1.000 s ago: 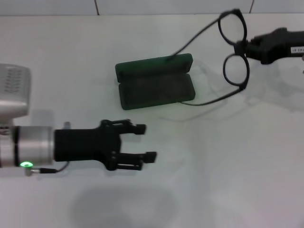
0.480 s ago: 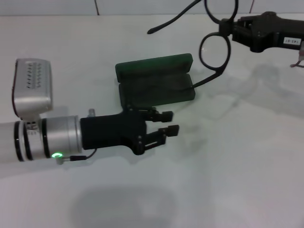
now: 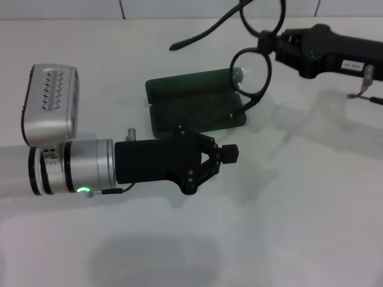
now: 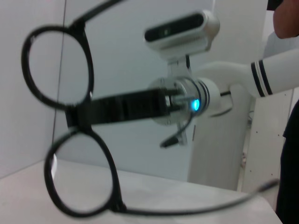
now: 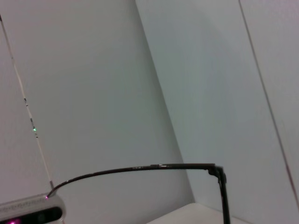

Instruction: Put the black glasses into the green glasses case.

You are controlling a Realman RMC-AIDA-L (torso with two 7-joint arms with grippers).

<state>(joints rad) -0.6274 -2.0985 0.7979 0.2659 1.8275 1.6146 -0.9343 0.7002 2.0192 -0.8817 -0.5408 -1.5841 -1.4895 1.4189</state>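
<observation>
Black glasses [image 3: 254, 57] hang pinched at the bridge in the right gripper [image 3: 269, 48], temple arms spread above the open green glasses case [image 3: 194, 104]. Lowered like that, they could catch its rim. The left gripper [image 3: 230, 153], closed on nothing, is held well above the table, too high to nudge the case.

Light is bright and even over the white table [image 3: 287, 227], falling from above — soft grey shadows lie on it below the left gripper [image 3: 230, 153] and under the right gripper [image 3: 270, 45]. The green glasses case [image 3: 194, 101] shows no glare. In the left wrist view the black glasses [image 4: 70, 135] are blurred and close — the background there is sharper.
</observation>
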